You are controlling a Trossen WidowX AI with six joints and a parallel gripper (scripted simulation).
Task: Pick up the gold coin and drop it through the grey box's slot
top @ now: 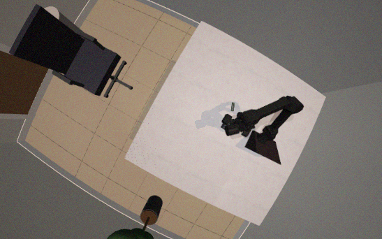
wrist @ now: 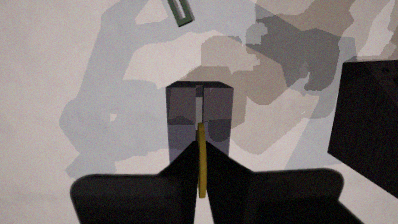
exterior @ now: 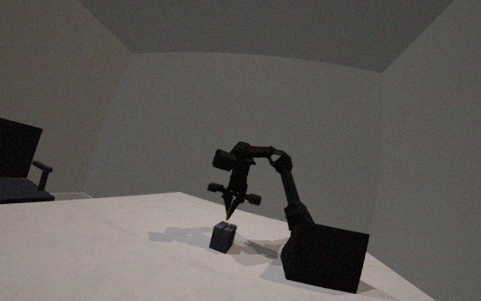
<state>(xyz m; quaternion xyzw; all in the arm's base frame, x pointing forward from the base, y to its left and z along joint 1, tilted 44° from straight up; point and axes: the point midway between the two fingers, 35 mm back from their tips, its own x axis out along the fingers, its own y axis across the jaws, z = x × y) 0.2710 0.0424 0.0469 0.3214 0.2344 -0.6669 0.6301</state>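
Observation:
The gripper [exterior: 228,214] [wrist: 201,145] is shut on the gold coin [wrist: 202,172], which shows edge-on as a thin upright strip between the fingertips. The grey box [exterior: 222,240] [wrist: 181,104] stands closed on the table just below the fingertips, with a small gap under the coin in the exterior view. In the wrist view the slot [wrist: 199,107] runs nearly in line with the coin, whose far end overlaps the slot's near part; the rest is hidden by coin and fingers. The dark-green holder [top: 232,110] [wrist: 185,22] lies empty on the table, beyond the box in the wrist view.
The arm's dark base [top: 265,150] [exterior: 326,260] [wrist: 370,110] stands to the right of the box. The white table [top: 188,105] [exterior: 83,246] carries the arm's shadows around box and holder. An office chair [top: 93,66] and a potted plant [top: 149,216] stand off the table.

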